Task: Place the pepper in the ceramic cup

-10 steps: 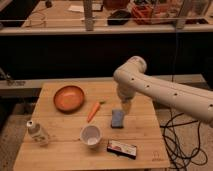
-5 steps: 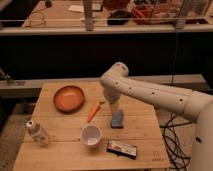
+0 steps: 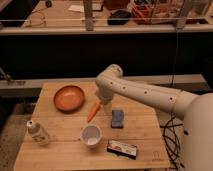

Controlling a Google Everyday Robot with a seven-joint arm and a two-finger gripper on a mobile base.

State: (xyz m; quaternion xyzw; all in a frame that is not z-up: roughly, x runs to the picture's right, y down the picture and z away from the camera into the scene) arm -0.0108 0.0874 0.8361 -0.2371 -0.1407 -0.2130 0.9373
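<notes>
The pepper (image 3: 93,112), slim and orange, lies on the wooden table (image 3: 60,155) pointing toward the front left. Just in front of it stands the white ceramic cup (image 3: 91,135), upright, with nothing inside. My gripper (image 3: 103,101) hangs from the white arm directly over the pepper's upper end, some way above the table. It is open and holds nothing. The arm's wrist hides most of the fingers.
An orange-brown bowl (image 3: 69,97) sits left of the pepper. A clear bottle (image 3: 37,132) with a white cap stands near the left edge. A blue sponge (image 3: 117,118) lies right of the pepper, and a flat dark packet (image 3: 122,149) lies at the front.
The arm has swung left from above the blue sponge to above the pepper's upper end and dropped lower. Nothing on the table has moved.
</notes>
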